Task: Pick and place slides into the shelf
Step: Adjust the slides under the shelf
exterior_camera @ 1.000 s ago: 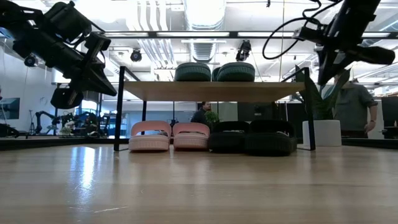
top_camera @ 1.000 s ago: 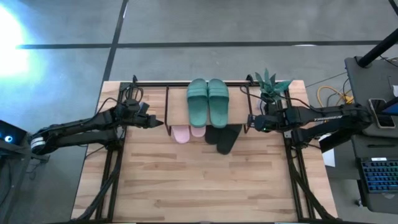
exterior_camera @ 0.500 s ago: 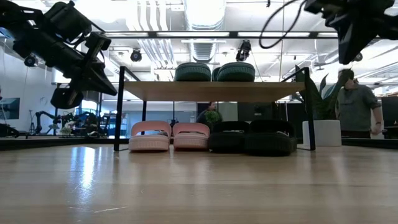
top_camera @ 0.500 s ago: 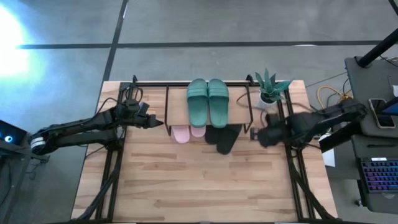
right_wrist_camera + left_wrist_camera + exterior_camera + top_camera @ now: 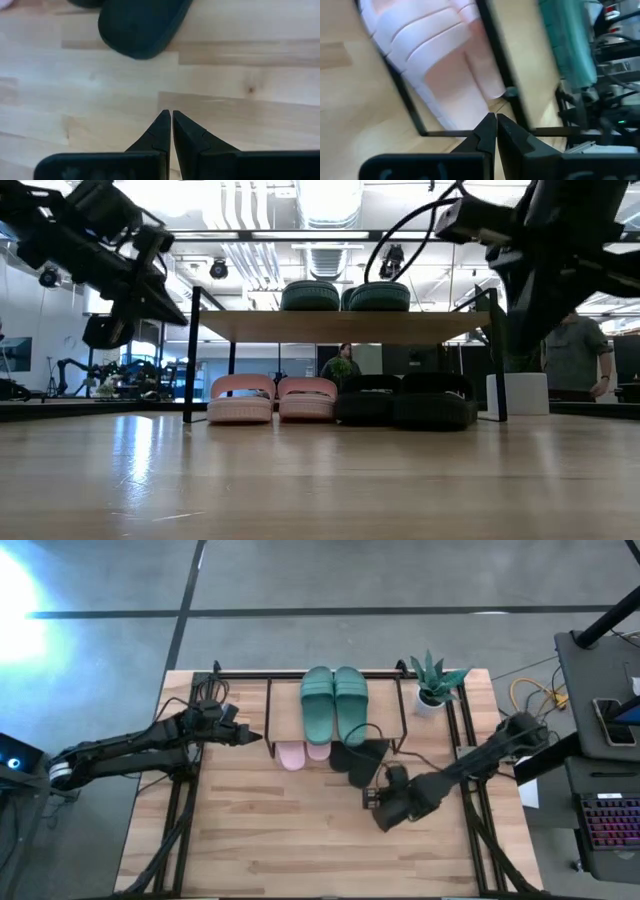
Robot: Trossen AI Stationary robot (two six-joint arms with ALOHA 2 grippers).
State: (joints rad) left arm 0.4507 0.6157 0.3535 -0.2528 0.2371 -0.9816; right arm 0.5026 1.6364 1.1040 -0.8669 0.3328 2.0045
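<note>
Right end effector [image 5: 372, 802]: fingers pressed together, empty; has swung from beside the plant [image 5: 436, 683] to just before the black slides [image 5: 360, 762].
Left end effector [image 5: 258, 737]: closed, unmoved, by the shelf [image 5: 385, 677].
Slides: green pair [image 5: 334, 703] on top; pink pair [image 5: 300, 752] and black beneath, on the surface [image 5: 300, 840].

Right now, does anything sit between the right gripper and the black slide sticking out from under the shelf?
Nothing visible does. The right gripper, shut and empty, is over bare table just in front of the black slide; the right wrist view shows only wood between them.
</note>
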